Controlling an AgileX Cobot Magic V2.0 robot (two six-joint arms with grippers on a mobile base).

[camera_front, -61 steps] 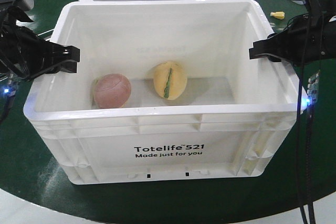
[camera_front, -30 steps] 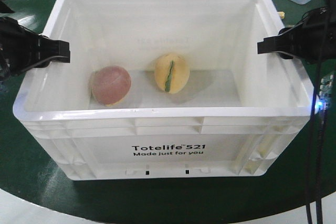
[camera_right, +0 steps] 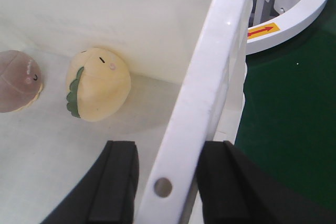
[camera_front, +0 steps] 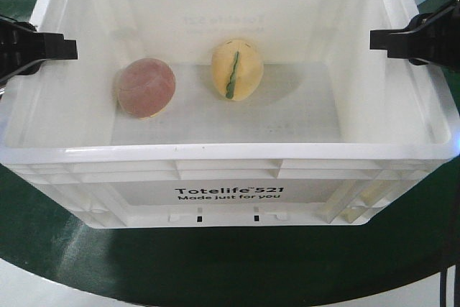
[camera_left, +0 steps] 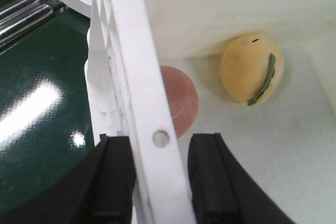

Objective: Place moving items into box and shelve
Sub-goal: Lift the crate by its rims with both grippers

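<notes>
The white box marked "Totelife 521" fills the front view. Inside on its floor lie the moving items: a pinkish-brown ball at the left and a pale yellow egg shape with a green stripe beside it. My left gripper straddles the box's left rim, one finger outside and one inside, shut on it. My right gripper clamps the right rim the same way. Both wrist views show the ball and the egg.
The dark green round table lies under the box, with pale floor past its front edge. A white ring-shaped fixture with a red arrow label stands behind the box on the right. Metal rods run at the left.
The box has come up and toward the camera with both grippers on its side rims. The two items stay on its floor, barely shifted.
</notes>
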